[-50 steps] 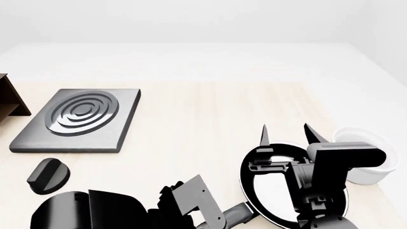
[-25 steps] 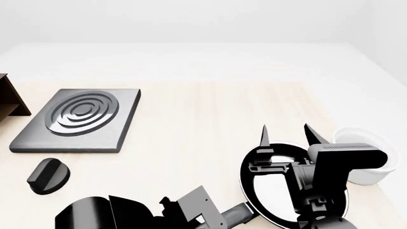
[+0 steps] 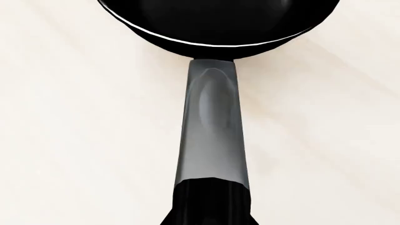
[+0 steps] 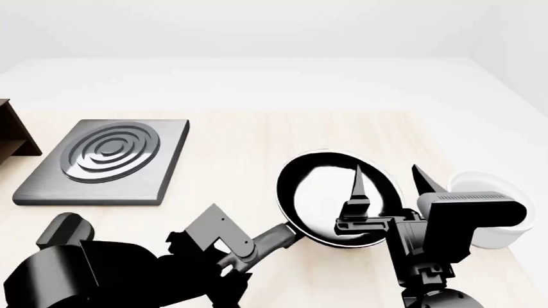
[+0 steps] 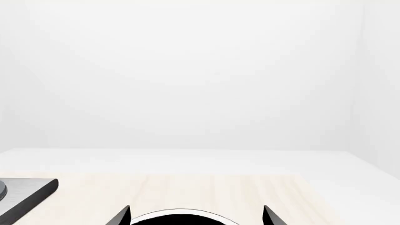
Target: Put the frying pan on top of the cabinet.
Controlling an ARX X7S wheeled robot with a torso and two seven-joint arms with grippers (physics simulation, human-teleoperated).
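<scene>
The frying pan is black with a glossy inside and a thin light rim, and it sits right of centre in the head view. My left gripper is shut on its long handle. In the left wrist view the handle runs from the gripper to the pan. My right gripper is open and empty, with its fingers over the pan's right side. The pan's rim shows between the fingertips in the right wrist view. Only a corner of the dark brown cabinet shows at the far left edge.
A square grey burner plate with rings lies at the left, and its corner also shows in the right wrist view. A white round bowl stands at the right behind my right arm. A black knob lies near my left arm.
The pan has moved forward and to the left, out from under my right arm, carried by the left gripper on its handle. The left arm has swung up and left. The right arm has stayed still.
</scene>
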